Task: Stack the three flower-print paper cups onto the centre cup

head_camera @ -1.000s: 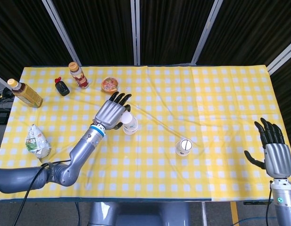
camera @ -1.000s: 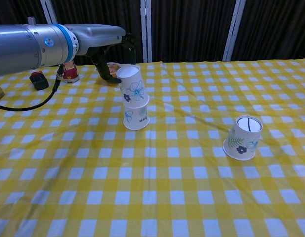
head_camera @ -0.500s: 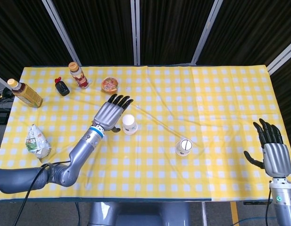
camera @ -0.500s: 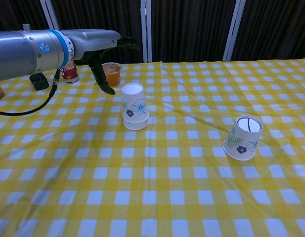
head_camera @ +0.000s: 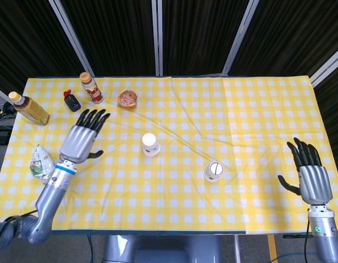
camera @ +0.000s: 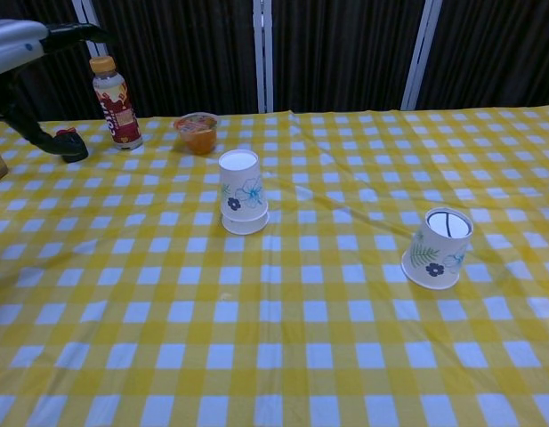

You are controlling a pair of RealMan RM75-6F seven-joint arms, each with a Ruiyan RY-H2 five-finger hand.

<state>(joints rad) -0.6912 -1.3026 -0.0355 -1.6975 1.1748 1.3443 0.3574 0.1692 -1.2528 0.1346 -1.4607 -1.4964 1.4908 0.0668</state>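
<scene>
Right of left hand [head_camera: 81, 139] (empty): stack [head_camera: 150, 144]

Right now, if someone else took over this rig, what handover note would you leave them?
Left hand: open, holding nothing, raised left of the stack.
Right hand: open, holding nothing, at the table's right edge.
Centre stack: upside-down flower-print cups nested at mid-table; the exact count is not clear.
Loose cup: upside down, alone to the right of the stack.
Left to do: pick up the loose cup and set it on the stack.
</scene>
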